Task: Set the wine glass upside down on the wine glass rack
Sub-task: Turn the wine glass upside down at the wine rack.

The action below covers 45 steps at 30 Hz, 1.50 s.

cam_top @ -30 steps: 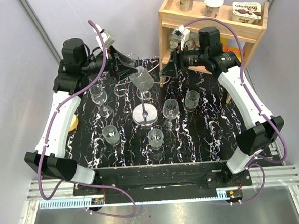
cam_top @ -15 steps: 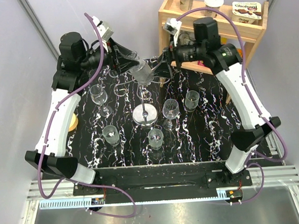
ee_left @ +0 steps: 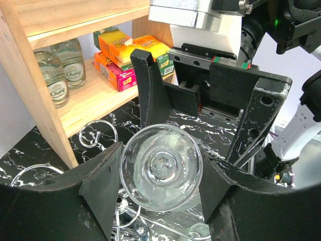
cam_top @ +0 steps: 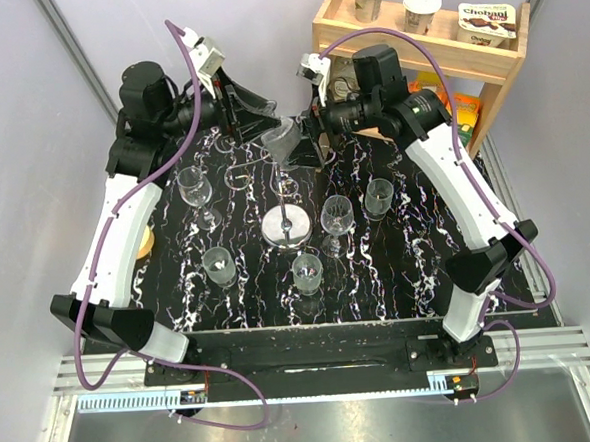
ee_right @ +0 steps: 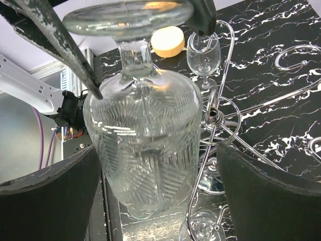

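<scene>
The wine glass (cam_top: 283,142), clear with a cut pattern, hangs tilted and foot-up above the silver wire rack (cam_top: 286,228). My left gripper (cam_top: 259,118) is shut on the glass's round foot (ee_left: 161,173), with a finger at each side of it. My right gripper (cam_top: 308,145) is open, and its jaws stand on either side of the bowl (ee_right: 145,150) with a gap on the right. The rack's post and top loop (ee_right: 213,116) stand just right of the bowl, between it and my right finger (ee_right: 271,196). Curled rack arms (ee_left: 96,134) show below the foot.
Several other glasses stand on the black marbled table: one at the left (cam_top: 195,190), one at the front left (cam_top: 219,266), one in front (cam_top: 307,272) and two at the right (cam_top: 337,216) (cam_top: 379,196). A wooden shelf unit (cam_top: 415,48) with cups, bottles and boxes stands at the back right.
My right arm has moved slightly left to the glass, and its jaws now bracket the bowl. My left gripper has shifted the glass slightly back and tilted it.
</scene>
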Motion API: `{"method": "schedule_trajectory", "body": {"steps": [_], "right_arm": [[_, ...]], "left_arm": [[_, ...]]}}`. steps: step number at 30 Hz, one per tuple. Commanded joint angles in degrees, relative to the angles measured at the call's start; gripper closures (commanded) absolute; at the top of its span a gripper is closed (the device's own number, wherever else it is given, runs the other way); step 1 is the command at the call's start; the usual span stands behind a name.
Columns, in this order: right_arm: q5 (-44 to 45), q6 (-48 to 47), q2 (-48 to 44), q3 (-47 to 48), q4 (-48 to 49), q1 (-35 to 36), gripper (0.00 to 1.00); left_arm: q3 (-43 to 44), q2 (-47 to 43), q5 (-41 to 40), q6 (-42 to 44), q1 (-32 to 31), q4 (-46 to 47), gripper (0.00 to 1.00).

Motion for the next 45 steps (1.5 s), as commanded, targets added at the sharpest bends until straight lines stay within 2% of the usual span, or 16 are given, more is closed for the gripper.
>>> {"method": "schedule_trajectory", "body": {"steps": [1, 7, 16, 33, 45], "right_arm": [[-0.59, -1.32, -0.39, 2.59, 0.85, 1.20, 0.01], [-1.12, -0.79, -1.17, 1.37, 2.42, 1.56, 0.00], [-0.42, 2.45, -8.21, -10.41, 13.32, 1.47, 0.01], [-0.59, 1.76, -5.75, -6.11, 10.87, 1.56, 0.01], [-1.82, 2.37, -5.66, -7.42, 11.13, 2.17, 0.01]], "left_arm": [[3.29, -1.21, 2.03, -2.18, -0.60, 5.44, 1.00], [1.98, -2.08, 2.21, -3.94, -0.69, 7.46, 1.00], [0.22, -3.84, 2.12, -6.84, -0.60, 10.45, 1.00], [-2.25, -4.28, 3.17, -8.07, -0.60, 11.95, 1.00], [-2.16, -3.76, 2.82, -11.06, -0.60, 14.76, 1.00]]}}
